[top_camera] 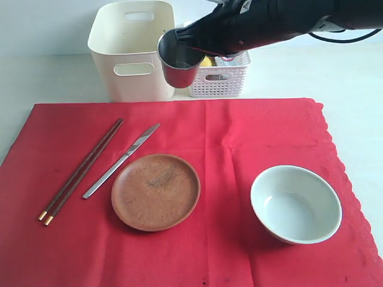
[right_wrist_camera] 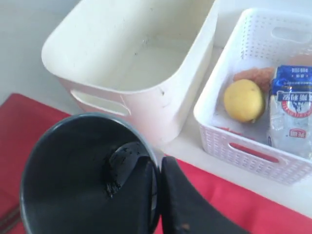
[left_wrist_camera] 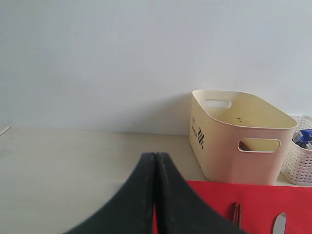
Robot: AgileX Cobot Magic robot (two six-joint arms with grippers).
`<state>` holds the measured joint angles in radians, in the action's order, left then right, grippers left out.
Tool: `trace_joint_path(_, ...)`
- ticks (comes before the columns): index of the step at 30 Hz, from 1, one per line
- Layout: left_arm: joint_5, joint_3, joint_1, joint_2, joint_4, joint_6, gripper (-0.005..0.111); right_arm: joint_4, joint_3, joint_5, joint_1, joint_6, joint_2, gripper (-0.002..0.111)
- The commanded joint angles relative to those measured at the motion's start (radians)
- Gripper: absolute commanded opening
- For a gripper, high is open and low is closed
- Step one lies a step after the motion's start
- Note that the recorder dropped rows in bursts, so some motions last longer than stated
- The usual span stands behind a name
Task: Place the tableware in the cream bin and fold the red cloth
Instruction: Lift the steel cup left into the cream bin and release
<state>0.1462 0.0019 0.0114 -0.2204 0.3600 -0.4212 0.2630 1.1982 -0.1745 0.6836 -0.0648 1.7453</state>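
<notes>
Pale tabletop, red cloth [top_camera: 239, 131] spread wide: steel cup [top_camera: 178, 63] aloft at upper centre of the exterior view, just right of the cream bin [top_camera: 128, 84].
Right gripper [right_wrist_camera: 155, 168] pinches the cup's rim, one finger inside and one outside, nearly closed (looks secure). To do it well, I'd say: swing left over the bin's mouth, clear its wall, lower, then release. Left gripper [left_wrist_camera: 155, 158] is closed on nothing.

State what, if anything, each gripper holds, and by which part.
Right gripper: the steel cup, pinched at its rim, one finger inside, one outside. Left gripper: shut, holding nothing.
</notes>
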Motion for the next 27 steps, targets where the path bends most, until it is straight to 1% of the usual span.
trace_joint_path(1,-0.001,-0.002,0.002,0.004,-0.001,-0.001,0.001,0.037,0.007,0.147,0.002,-0.016,-0.009,0.000)
trace_joint_path(2,-0.001,-0.002,0.002,0.004,-0.001,-0.001,0.001,0.037,0.007,0.166,0.002,-0.014,-0.009,0.000)
trace_joint_path(3,-0.001,-0.002,0.002,0.004,-0.001,-0.001,0.001,0.054,0.007,0.249,0.002,0.007,-0.007,0.000)
trace_joint_path(6,-0.001,-0.002,0.002,0.004,-0.001,-0.001,0.001,0.043,0.010,0.407,0.002,0.095,0.035,0.000)
trace_joint_path(7,-0.001,-0.002,0.002,0.004,-0.001,-0.001,0.001,0.030,0.022,0.426,0.008,0.095,0.054,0.000)
trace_joint_path(10,-0.001,-0.002,0.002,0.004,-0.001,-0.001,0.001,0.012,0.168,0.379,0.024,0.113,0.167,0.000)
trace_joint_path(16,-0.001,-0.002,0.002,0.004,-0.001,-0.001,0.001,0.002,0.367,0.379,0.037,0.120,0.354,0.000)
trace_joint_path(19,-0.001,-0.002,0.002,0.004,-0.001,-0.001,0.001,0.004,0.440,0.379,0.042,0.121,0.433,0.000)
trace_joint_path(24,-0.001,-0.002,0.002,0.004,-0.001,-0.001,0.001,0.008,0.505,0.379,0.052,0.121,0.511,0.001)
trace_joint_path(27,-0.001,-0.002,0.002,0.004,-0.001,-0.001,0.001,0.029,0.508,0.385,0.052,0.119,0.532,0.009)
